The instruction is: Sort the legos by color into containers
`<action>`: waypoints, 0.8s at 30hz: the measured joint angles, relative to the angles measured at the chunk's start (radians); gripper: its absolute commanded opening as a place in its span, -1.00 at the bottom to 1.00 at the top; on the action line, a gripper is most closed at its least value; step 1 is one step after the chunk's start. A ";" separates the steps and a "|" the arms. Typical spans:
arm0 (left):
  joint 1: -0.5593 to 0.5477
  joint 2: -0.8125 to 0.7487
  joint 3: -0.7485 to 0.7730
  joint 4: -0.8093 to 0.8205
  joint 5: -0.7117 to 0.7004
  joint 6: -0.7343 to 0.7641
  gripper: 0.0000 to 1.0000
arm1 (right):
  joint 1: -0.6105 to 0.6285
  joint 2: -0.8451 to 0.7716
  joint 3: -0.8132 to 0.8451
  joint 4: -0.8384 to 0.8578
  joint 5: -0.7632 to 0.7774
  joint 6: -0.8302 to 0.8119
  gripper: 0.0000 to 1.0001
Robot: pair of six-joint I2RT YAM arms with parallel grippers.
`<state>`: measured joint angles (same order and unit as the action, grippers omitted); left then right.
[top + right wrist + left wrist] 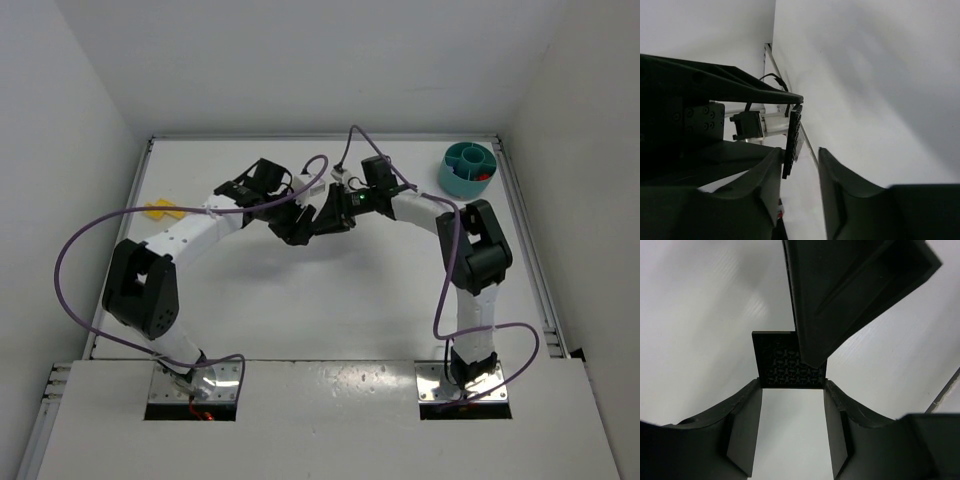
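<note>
A black lego plate (pixel 777 362) is sitting pinched by its edges between the tips of the left end effector (pixel 792 386), over the middle of the table (pixel 300 320). The right end effector (pixel 800 154) is straddling the plate edge-on, its fingers spread and seemingly not clamping it. The teal tub (pixel 467 168) is standing well apart at the far right corner, holding a red brick (pixel 482 177).
</note>
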<state>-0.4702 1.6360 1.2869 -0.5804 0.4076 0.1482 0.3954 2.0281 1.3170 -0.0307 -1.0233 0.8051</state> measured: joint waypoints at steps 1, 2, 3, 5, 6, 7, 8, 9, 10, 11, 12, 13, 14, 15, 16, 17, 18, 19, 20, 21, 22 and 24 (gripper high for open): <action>-0.001 0.000 0.000 0.000 0.000 0.000 -0.65 | 0.001 0.003 0.000 0.000 0.000 -0.002 -0.40; -0.002 0.000 0.000 0.000 0.000 0.000 -0.65 | 0.002 0.007 0.000 0.000 0.000 0.000 -0.48; -0.003 0.000 0.000 -0.001 0.000 0.000 -0.65 | 0.002 0.010 0.001 0.000 -0.002 0.000 -0.65; -0.003 0.000 0.000 0.000 -0.002 0.000 -0.65 | 0.002 0.015 0.008 -0.001 -0.003 0.001 -0.85; -0.004 0.000 0.000 0.000 -0.003 0.000 -0.65 | 0.002 0.016 0.010 0.000 -0.003 0.000 -0.89; -0.006 0.000 0.000 0.000 -0.006 0.000 -0.60 | 0.002 0.016 0.013 -0.002 -0.004 0.001 -0.93; -0.008 -0.001 0.000 0.002 -0.012 0.000 -0.53 | 0.002 0.016 0.018 -0.006 -0.004 0.000 -0.96; -0.008 -0.002 0.000 0.003 -0.014 0.000 -0.32 | 0.002 0.016 0.020 -0.010 -0.003 -0.003 -1.00; -0.008 -0.002 -0.001 0.005 -0.016 0.000 -0.18 | 0.002 0.016 0.023 -0.018 0.000 -0.009 -1.00; -0.008 -0.004 -0.002 0.006 -0.019 -0.001 -0.06 | 0.001 0.016 0.027 -0.029 0.003 -0.016 -1.00; -0.009 -0.006 -0.002 0.007 -0.022 -0.003 0.03 | 0.001 0.015 0.031 -0.037 0.005 -0.024 -1.00; -0.011 -0.008 -0.002 0.008 -0.030 -0.008 0.15 | 0.000 0.015 0.040 -0.057 0.011 -0.040 -1.00; -0.014 -0.010 -0.003 0.014 -0.042 -0.014 0.19 | -0.002 0.014 0.055 -0.082 0.023 -0.062 -1.00; -0.016 -0.012 -0.003 0.025 -0.056 -0.028 0.23 | -0.004 0.012 0.073 -0.117 0.035 -0.090 -1.00; -0.016 -0.018 -0.004 0.031 -0.070 -0.039 0.28 | -0.008 0.010 0.103 -0.168 0.078 -0.127 -1.00; -0.014 -0.027 -0.006 0.034 -0.092 -0.054 0.31 | -0.016 0.007 0.132 -0.208 0.120 -0.164 -1.00; -0.013 -0.039 -0.009 0.040 -0.116 -0.068 0.35 | -0.029 0.003 0.167 -0.250 0.169 -0.203 -1.00; -0.011 -0.051 -0.011 0.048 -0.140 -0.086 0.46 | -0.043 -0.003 0.202 -0.294 0.222 -0.235 -1.00; -0.008 -0.064 -0.013 0.058 -0.173 -0.106 0.51 | -0.061 -0.011 0.241 -0.333 0.294 -0.270 -1.00; -0.004 -0.077 -0.013 0.067 -0.211 -0.127 0.61 | -0.081 -0.020 0.276 -0.365 0.355 -0.299 -1.00; 0.001 -0.088 -0.014 0.076 -0.241 -0.145 0.90 | -0.098 -0.028 0.309 -0.390 0.414 -0.322 -1.00; 0.008 -0.108 -0.014 0.090 -0.328 -0.186 0.99 | -0.136 -0.050 0.370 -0.435 0.542 -0.361 -1.00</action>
<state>-0.4625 1.5284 1.2728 -0.4908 0.0795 -0.0380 0.2596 1.9785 1.6867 -0.4656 -0.4812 0.4442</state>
